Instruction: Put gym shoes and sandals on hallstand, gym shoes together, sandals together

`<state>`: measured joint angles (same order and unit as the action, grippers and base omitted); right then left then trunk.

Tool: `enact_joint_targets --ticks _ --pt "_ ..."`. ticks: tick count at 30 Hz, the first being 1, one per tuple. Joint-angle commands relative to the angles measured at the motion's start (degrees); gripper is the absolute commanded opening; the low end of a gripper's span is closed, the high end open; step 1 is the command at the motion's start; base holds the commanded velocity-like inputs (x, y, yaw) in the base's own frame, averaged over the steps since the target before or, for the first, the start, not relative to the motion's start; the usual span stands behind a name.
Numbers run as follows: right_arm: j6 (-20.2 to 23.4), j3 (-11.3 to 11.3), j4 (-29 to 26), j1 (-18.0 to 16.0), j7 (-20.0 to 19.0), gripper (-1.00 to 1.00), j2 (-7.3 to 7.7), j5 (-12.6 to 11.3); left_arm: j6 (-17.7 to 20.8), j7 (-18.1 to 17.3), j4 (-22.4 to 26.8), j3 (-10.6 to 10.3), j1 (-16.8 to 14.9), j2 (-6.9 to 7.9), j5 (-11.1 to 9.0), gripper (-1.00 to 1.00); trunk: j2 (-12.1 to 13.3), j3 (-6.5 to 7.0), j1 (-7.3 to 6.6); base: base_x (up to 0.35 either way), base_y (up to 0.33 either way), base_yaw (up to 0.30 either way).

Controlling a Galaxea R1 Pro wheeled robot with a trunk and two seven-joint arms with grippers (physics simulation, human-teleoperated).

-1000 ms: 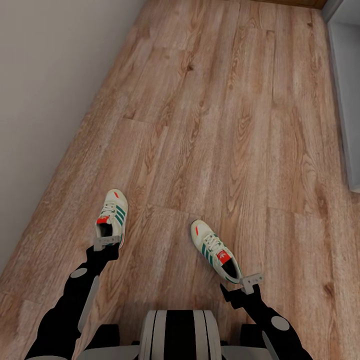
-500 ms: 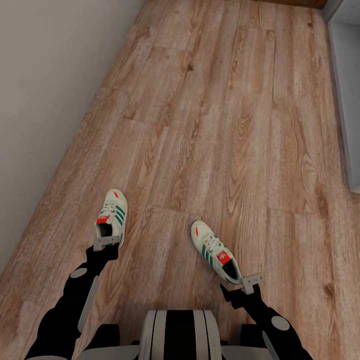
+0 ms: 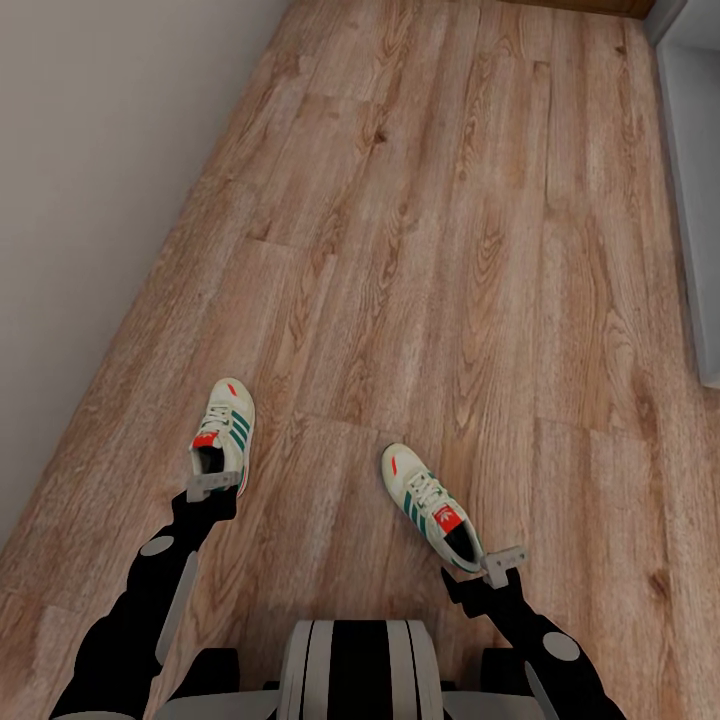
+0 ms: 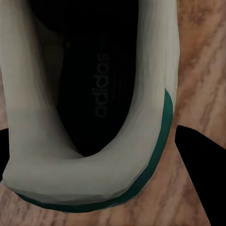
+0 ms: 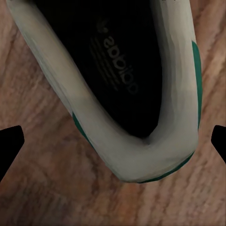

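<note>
Two cream-white gym shoes with green stripes lie apart on the wood-plank corridor floor [image 3: 420, 200]. The left gym shoe [image 3: 226, 430] points away from me, and my left gripper [image 3: 214, 487] holds it by the heel. In the left wrist view that gripper [image 4: 101, 174] is closed on the shoe, with its dark fingertips [image 4: 202, 174] on either side of the shoe's heel [image 4: 94, 188]. The right gym shoe [image 3: 430, 503] lies at an angle, with my right gripper [image 3: 503, 565] just behind its heel. The right gripper [image 5: 113, 146] is open, straddling that heel [image 5: 141, 160]. The sandals are out of view.
A plain pale wall [image 3: 90, 150] runs along the left of the corridor. A pale grey piece of furniture [image 3: 698, 200] stands against the right edge. My base [image 3: 355, 670] sits low between the two arms. Bare planks stretch ahead of the shoes.
</note>
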<state>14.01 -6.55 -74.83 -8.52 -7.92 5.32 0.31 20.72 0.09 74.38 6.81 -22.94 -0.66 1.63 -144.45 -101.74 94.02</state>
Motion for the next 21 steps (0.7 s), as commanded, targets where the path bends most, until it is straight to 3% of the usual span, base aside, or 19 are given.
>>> enact_joint_targets --ticks 1,21 --pt "0.31 -0.04 -0.10 -0.01 -0.12 1.00 0.04 0.04 0.28 -0.06 -3.20 0.11 0.00 -0.04 0.31 -1.00 -0.01 -0.03 0.00 0.007 0.000 0.000" --pt "0.31 -0.12 -0.08 -0.01 -0.10 1.00 0.04 0.04 0.28 -0.08 -3.21 0.13 0.00 -0.04 0.31 -1.00 -0.01 -0.03 0.00 0.035 0.009 0.000"
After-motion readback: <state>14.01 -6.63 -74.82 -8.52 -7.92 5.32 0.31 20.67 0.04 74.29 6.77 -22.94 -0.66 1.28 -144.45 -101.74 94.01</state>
